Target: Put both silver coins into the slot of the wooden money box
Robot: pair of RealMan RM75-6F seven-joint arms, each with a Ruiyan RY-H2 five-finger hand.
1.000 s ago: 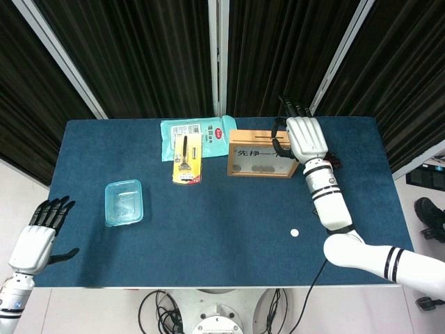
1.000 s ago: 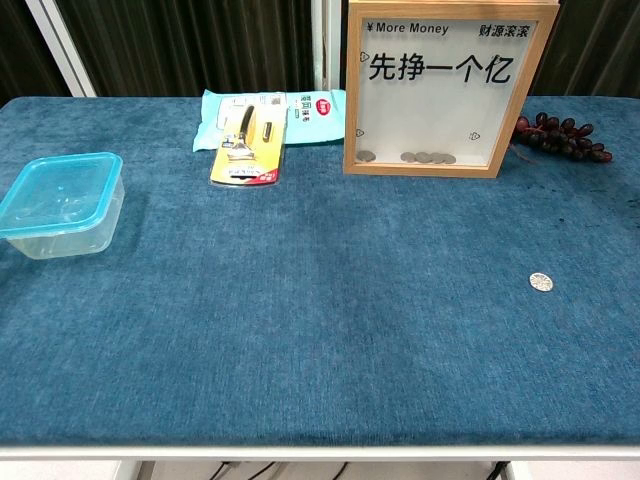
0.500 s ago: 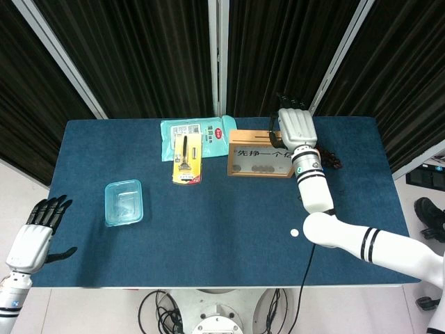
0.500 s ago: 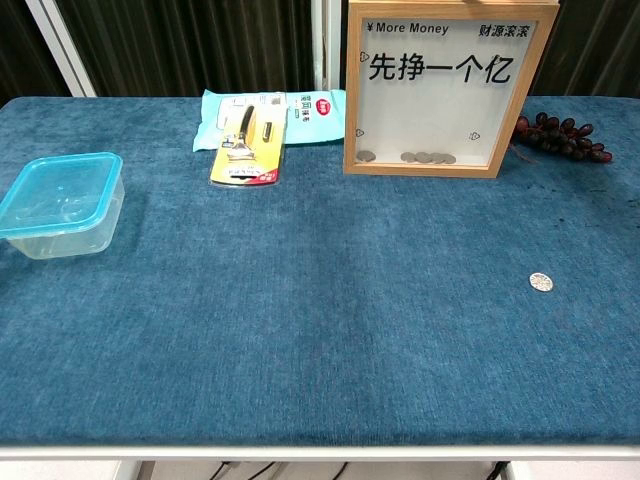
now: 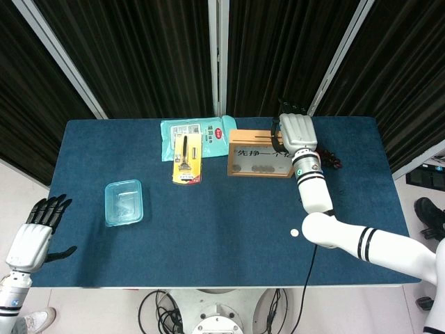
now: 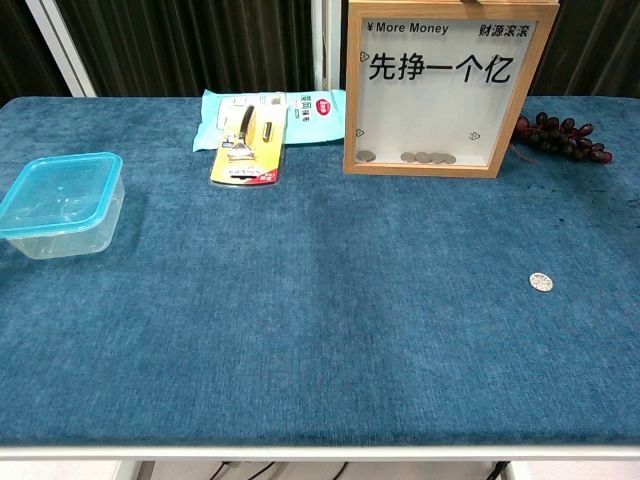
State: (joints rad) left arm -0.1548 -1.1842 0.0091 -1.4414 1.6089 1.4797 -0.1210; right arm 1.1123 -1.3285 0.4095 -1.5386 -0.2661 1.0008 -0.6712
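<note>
Right hand (image 5: 295, 133) has shifted slightly over the wooden money box (image 5: 261, 162) top since a second ago, its fingers' state unreadable to us, while one silver coin (image 6: 541, 282) lies untouched on the table (image 6: 300, 330), left hand (image 5: 33, 236) spread idle.
</note>
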